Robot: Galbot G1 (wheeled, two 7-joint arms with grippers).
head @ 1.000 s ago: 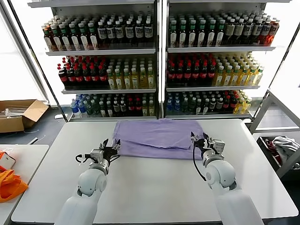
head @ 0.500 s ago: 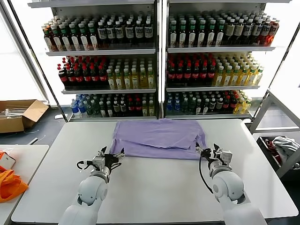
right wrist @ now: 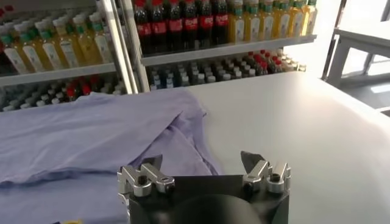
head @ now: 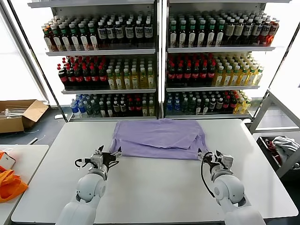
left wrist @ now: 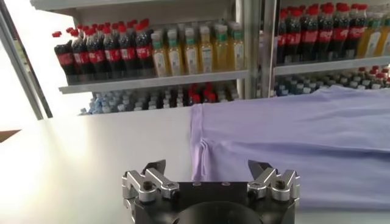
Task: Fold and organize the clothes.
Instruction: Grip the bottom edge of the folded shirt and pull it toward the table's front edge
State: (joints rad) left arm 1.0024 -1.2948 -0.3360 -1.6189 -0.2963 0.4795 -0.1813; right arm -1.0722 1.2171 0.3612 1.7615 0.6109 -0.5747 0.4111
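The lavender T-shirt [head: 158, 138] lies folded over on the far half of the white table [head: 154, 187], plain side up. My left gripper [head: 112, 155] is open and empty, just off the shirt's near left corner. My right gripper [head: 206, 155] is open and empty at the shirt's near right corner. In the left wrist view the shirt [left wrist: 292, 146] lies beyond the open gripper [left wrist: 208, 167], its left edge between the fingers. In the right wrist view the shirt [right wrist: 91, 140] lies ahead, and its corner reaches between the open gripper's [right wrist: 201, 161] fingers.
Shelves of drink bottles [head: 154, 61] stand behind the table. A side table at the left holds an orange fabric item [head: 9, 183]. A cardboard box [head: 18, 115] lies on the floor at the left. A metal rack [head: 276, 136] stands at the right.
Both grippers have opened fully and come down lower by the shirt's near edge. The shirt now lies flat, folded, and still.
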